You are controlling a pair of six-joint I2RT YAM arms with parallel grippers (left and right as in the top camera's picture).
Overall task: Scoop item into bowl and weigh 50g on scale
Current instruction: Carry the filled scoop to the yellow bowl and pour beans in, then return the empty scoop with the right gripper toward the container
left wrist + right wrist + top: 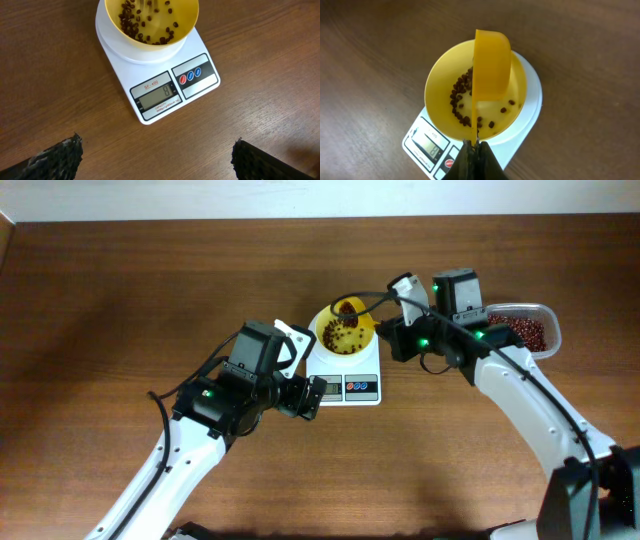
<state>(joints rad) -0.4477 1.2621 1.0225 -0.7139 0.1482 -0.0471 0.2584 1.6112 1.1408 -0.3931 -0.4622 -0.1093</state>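
Note:
The pale-yellow bowl [343, 332] [150, 22] [440, 100] stands on the white scale [350, 375] [165, 75] [530, 105] and holds a thin layer of dark reddish-brown beans [132, 25] [461, 95]. My right gripper [398, 332] [475, 146] is shut on the handle of a yellow scoop [350, 310] [492, 60], which is tipped on its side over the bowl. My left gripper [303, 396] [156, 145] hangs open to the left of the scale's display [157, 95], with nothing between its fingers [60, 157].
A clear rectangular container [545, 320] with more beans [525, 330] stands to the right of the scale, behind my right arm. Bare brown wooden tabletop [120, 300] surrounds the scale.

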